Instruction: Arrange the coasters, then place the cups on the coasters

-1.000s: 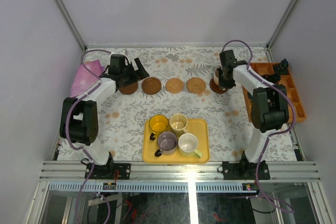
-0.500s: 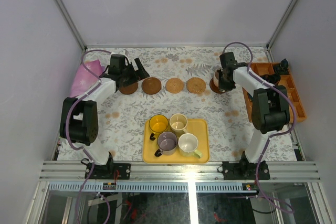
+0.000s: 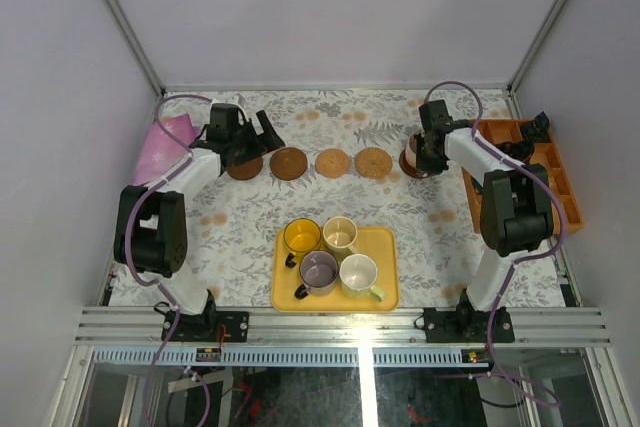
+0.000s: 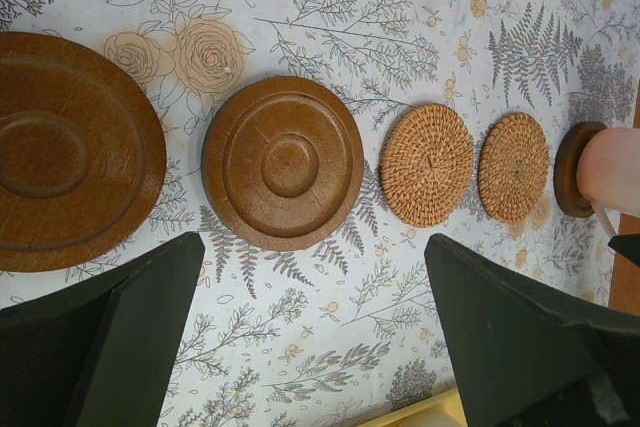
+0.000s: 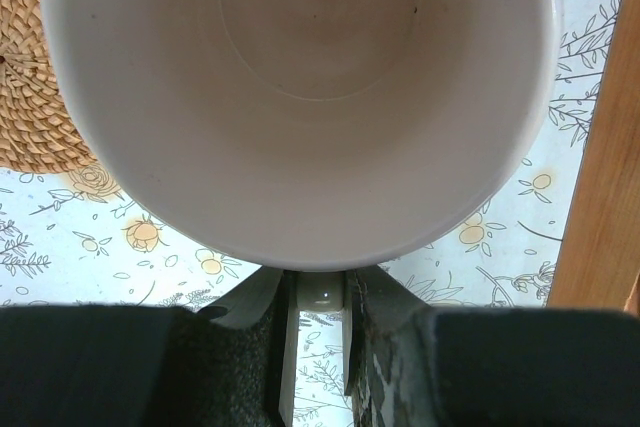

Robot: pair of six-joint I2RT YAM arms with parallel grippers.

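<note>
Scene: two robot arms work at the far side of a floral-print surface [image 3: 230,237], where five coasters lie in one row running left to right.
Far-left dark coaster [image 4: 60,147]: flat on the surface, directly under the left arm's wrist and partly hidden by it in the overhead view.
Second dark coaster [image 3: 289,163]: just beside the first, apart from it, with raised rings showing on its face.
Tan woven coasters: one [image 3: 332,162] and another [image 3: 373,162] come next in the row, close together but not touching.
Right-end dark coaster [image 4: 568,172]: closes the row, mostly covered by the pink cup [image 4: 612,167].
Left tool [image 3: 258,142]: spread wide and holding nothing, it hovers above the left end of the row.
Right tool [image 5: 320,307]: narrowed onto the pink cup at its near side, with a pale piece pinched between the fingers.
Pink cup: upright and mouth up, over the right-end dark coaster; whether its base rests on the coaster cannot be told.
Yellow tray [image 3: 388,247]: nearer the arm bases, it carries the yellow cup [image 3: 301,236], cream cup [image 3: 340,235], purple cup [image 3: 319,269] and pale green cup [image 3: 358,273], packed in a square.
Edges: an orange divided tray [image 3: 565,197] at the right, a pink cloth [image 3: 168,142] at the left.
</note>
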